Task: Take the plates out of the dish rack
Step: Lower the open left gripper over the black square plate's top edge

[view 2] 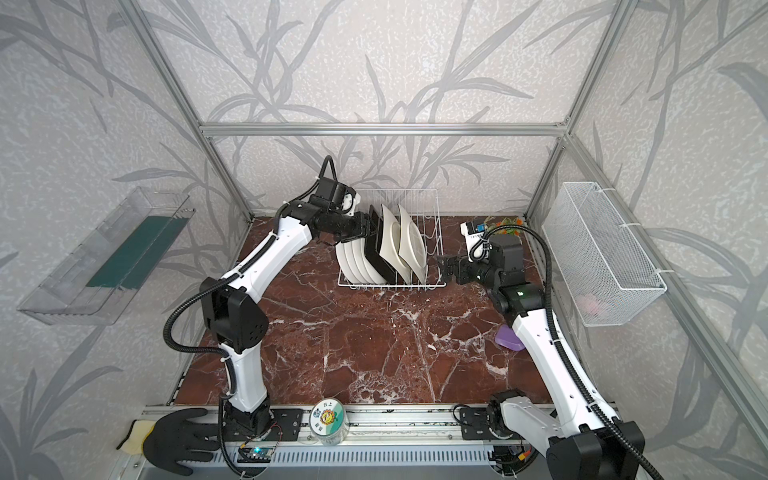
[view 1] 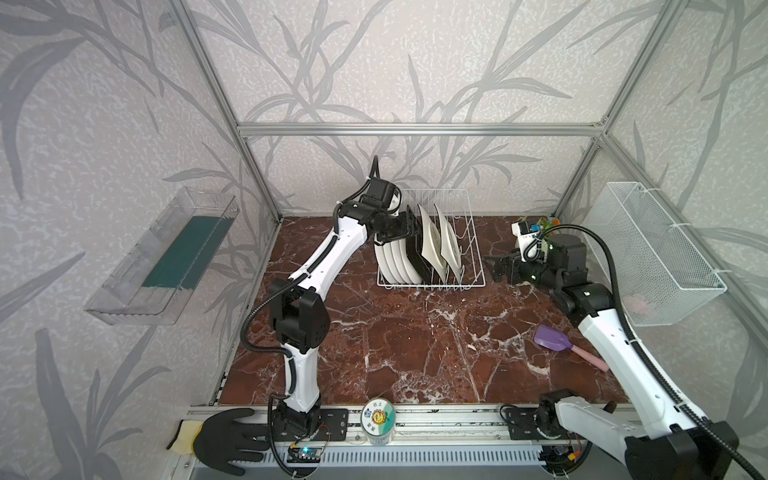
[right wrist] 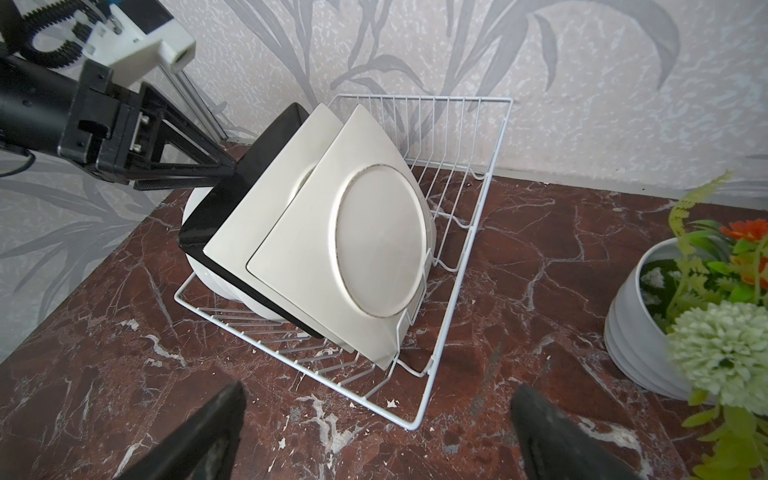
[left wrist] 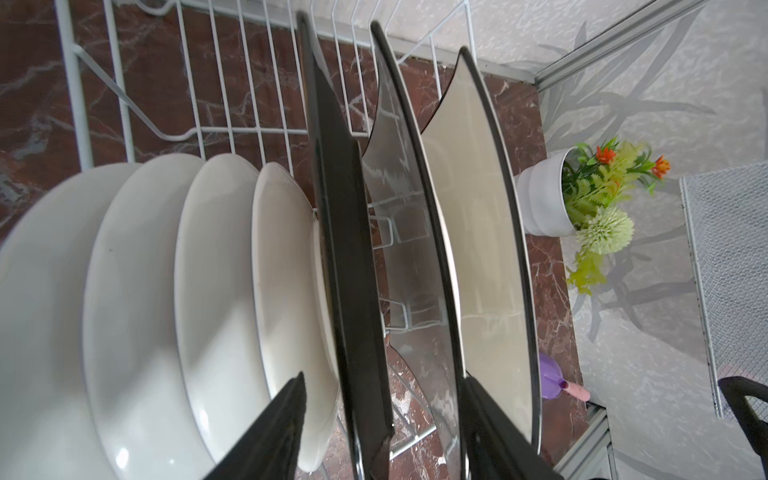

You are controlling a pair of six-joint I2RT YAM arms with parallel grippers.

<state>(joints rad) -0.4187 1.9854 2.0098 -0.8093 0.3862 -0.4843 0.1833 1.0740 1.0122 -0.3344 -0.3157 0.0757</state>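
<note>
Far left, the clear plastic tray (view 1: 162, 257) hung on the side wall, well off the action. Moving in, the left gripper (view 1: 410, 226) was up at the white wire dish rack (view 1: 436, 285). That rack sat at the far middle of the red-brown marble tabletop (view 1: 415, 353), its back side close to the rear wall. The jaws stood partway apart, straddling the top edge of the black square plate (left wrist: 349, 270). The left wrist view showed a gap on both sides, so nothing was gripped. One fingertip (left wrist: 286, 415) sat over the last of the round white plates (view 1: 388, 262), packed on edge at the rack's left end. Right of the black plate, two cream square plates (right wrist: 374, 249) leaned together, and past them open tines ran to the rack's right rim. Just beside that rim hovered the right gripper (view 1: 490, 268), jaws thrown wide, holding nothing, high over the marble. A broad stretch of marble lay between the rack's front rim and the front rail. Behind the right arm stood a white pot of artificial flowers (right wrist: 636, 332). Nearer lay a purple scoop with a pink handle (view 1: 552, 338), and far right, the white mesh basket (view 1: 665, 266) on the wall.
</note>
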